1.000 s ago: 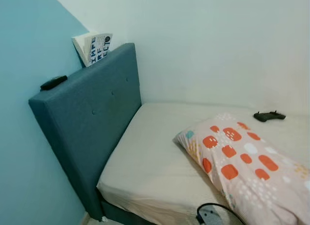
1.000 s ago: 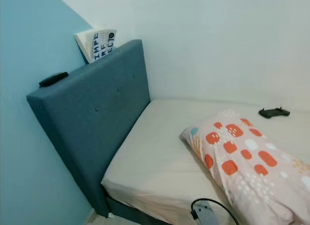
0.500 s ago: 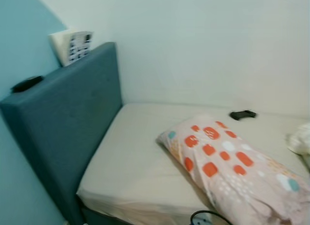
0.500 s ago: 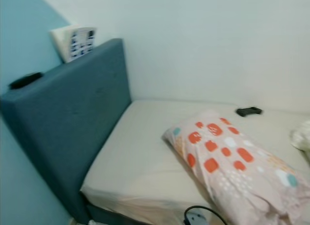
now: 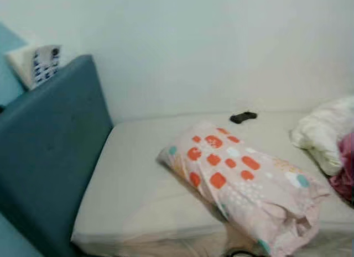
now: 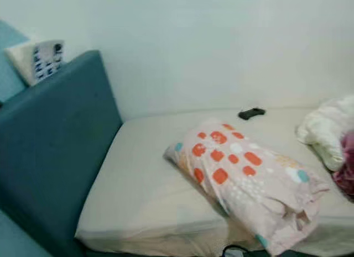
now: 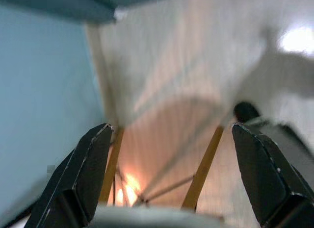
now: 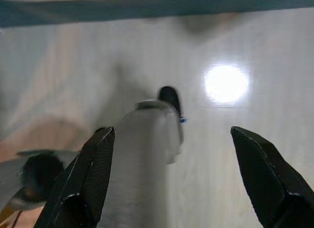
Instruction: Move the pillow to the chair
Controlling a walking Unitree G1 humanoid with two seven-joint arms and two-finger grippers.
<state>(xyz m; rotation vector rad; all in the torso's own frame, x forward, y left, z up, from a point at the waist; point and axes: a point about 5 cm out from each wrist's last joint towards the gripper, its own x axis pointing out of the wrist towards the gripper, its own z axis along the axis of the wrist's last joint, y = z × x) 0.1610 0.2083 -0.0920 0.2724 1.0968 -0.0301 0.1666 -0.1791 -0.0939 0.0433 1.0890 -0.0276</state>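
Both claws point(image 7: 171, 174) point(image 8: 176, 174) open; pillow point(image 5: 238, 182) on bed point(image 5: 133, 185)

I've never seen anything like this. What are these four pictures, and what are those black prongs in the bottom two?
They come from a walking humanoid robot. The top two are its head cameras, looking down at a bed with a patterned pillow, a small black controller, bunched white bedding and a blue headboard with a book on top. The bottom two are wrist cameras looking along each arm's fingers: the left end effector and right end effector, both open, holding nothing, pointed at the floor.
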